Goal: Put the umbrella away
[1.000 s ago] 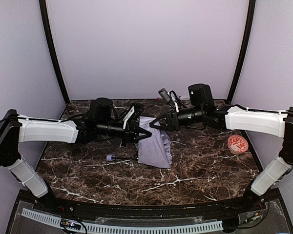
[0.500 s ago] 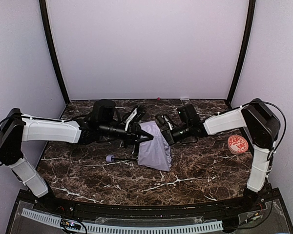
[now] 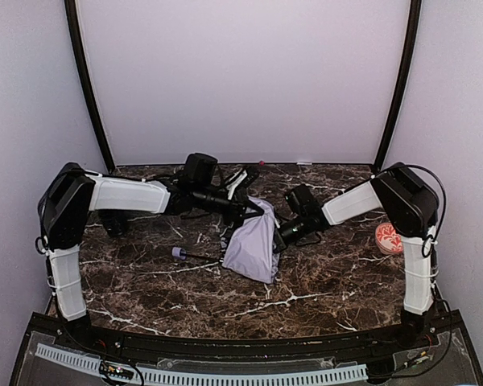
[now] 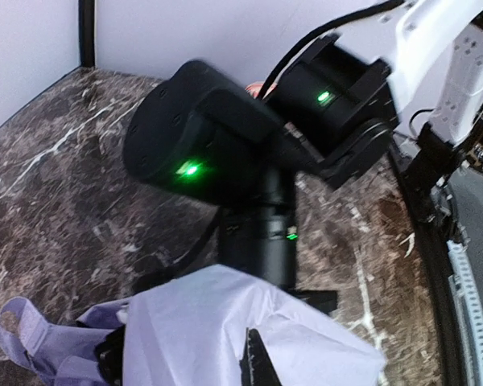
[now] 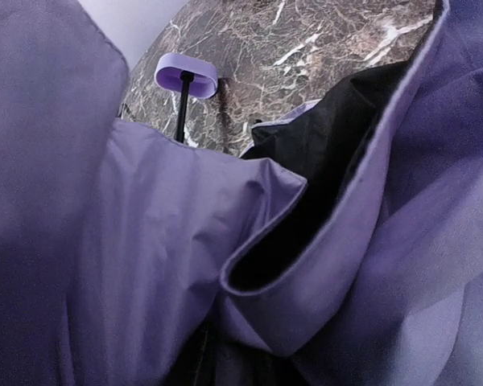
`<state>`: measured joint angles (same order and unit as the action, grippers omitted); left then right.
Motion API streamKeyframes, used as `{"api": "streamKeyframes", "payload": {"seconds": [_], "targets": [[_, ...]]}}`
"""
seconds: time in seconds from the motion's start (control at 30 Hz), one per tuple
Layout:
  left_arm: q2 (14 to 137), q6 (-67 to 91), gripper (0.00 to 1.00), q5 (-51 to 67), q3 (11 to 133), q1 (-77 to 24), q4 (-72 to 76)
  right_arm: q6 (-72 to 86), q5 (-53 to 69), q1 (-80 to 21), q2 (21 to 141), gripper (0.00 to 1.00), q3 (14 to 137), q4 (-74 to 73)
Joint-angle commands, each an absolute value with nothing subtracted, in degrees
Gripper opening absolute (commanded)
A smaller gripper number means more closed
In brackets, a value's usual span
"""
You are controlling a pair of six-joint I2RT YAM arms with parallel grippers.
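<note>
2 robot arms reach inward over a dark marble-patterned table (image 3: 322,281) with white veins, meeting at its middle. The umbrella (image 3: 253,245) lies there, near the table's centre, as a loose heap of pale lavender-white fabric. Its thin black shaft (image 3: 201,256) runs out to the left along the tabletop and ends in a small lavender handle (image 3: 178,253), which rests on the marble apart from the fabric.

The left gripper (image 3: 252,211) sits at the upper edge of the heap, where the cloth rises to a peak against it. In the left wrist view, lavender fabric is bunched between its 2 dark fingers (image 4: 253,363), so it appears to be clamped on a fold of the umbrella, though the contact itself is at the frame's bottom edge and hard to make out.

The right gripper (image 3: 278,238) is pressed into the right side of the heap. Its wrist camera is filled with lavender folds and a strip of the black inner lining (image 5: 338,161), with the handle visible beyond; the fingers are hidden, so I cannot tell whether they are open or closed.

A small red-and-white patterned disc (image 3: 385,235) lies near the right edge of the table, well apart from the umbrella and partly behind the right arm.
</note>
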<state>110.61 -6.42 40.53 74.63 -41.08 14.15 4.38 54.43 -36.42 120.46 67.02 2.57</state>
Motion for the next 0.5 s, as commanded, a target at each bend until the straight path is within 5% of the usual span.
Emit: {"api": "streamKeyframes", "payload": {"seconds": [0.0, 0.47], "targets": [[117.3, -14.1, 0.00, 36.5, 83.6, -39.4, 3.3, -0.8, 47.6, -35.8, 124.5, 0.18, 68.7, -7.3], [121.1, -12.2, 0.00, 41.1, 80.8, -37.3, 0.3, 13.8, 32.8, -26.9, 105.6, 0.35, 63.9, 1.1]]}}
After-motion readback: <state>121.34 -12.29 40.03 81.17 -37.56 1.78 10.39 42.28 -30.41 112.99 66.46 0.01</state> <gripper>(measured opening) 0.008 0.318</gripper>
